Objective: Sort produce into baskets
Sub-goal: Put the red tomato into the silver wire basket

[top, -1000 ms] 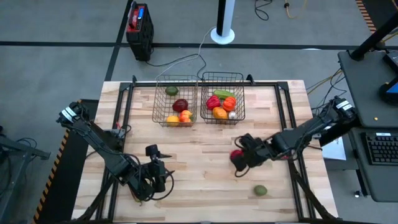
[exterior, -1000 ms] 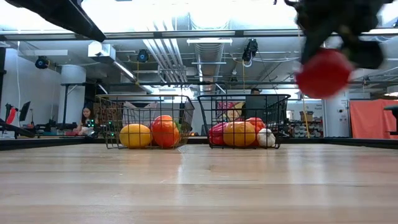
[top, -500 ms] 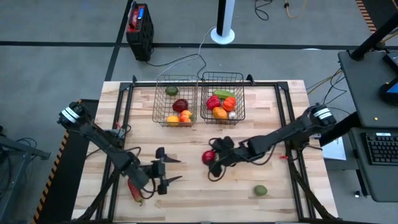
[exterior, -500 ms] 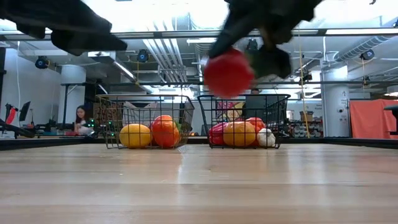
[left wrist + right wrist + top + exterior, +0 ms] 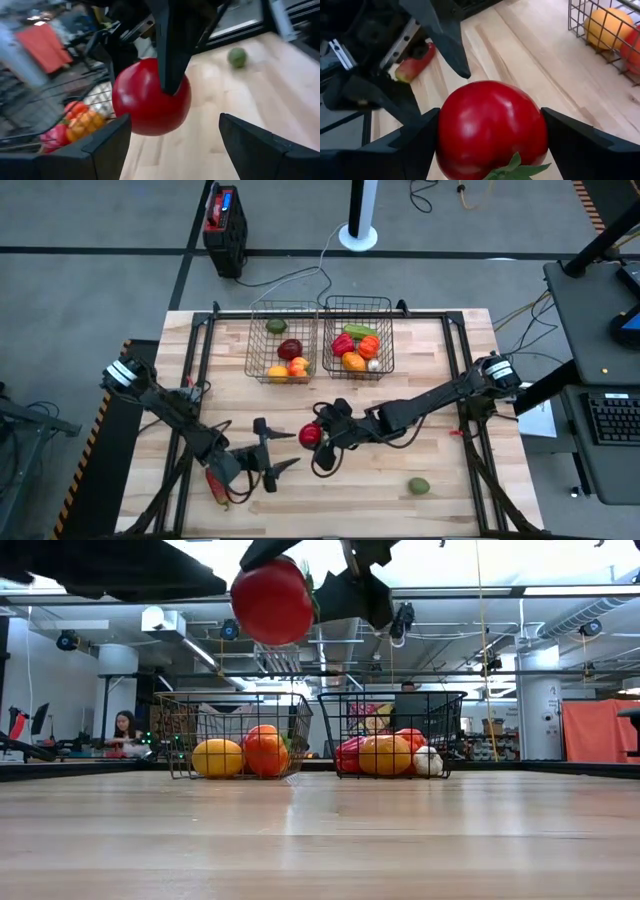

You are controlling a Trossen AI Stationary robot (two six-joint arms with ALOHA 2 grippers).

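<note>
1. The right tool [image 5: 318, 437] is holding a red tomato [image 5: 309, 435] between its fingers, clear above the worktop [image 5: 440, 380] near its middle, short of the two wire baskets at the far edge.
2. The left tool [image 5: 272, 452] is hanging just beside it toward the near left, fingers spread wide and gripping nothing; in the left wrist view the tomato [image 5: 150, 96] is sitting right ahead of its open fingers.
3. This looks to me like a hand-over or a carry in progress: next, the tomato needs either passing into the left tool's gap or lifting on over a basket rim and letting go.
4. The left basket [image 5: 262, 320] and right basket [image 5: 386, 320] are already holding mixed red, orange, yellow and green pieces.
5. A green fruit [image 5: 419, 486] is lying alone near the near right corner, unsorted.
6. A red, elongated piece [image 5: 412, 64] is lying under the left arm; I can't make out what it is.
</note>
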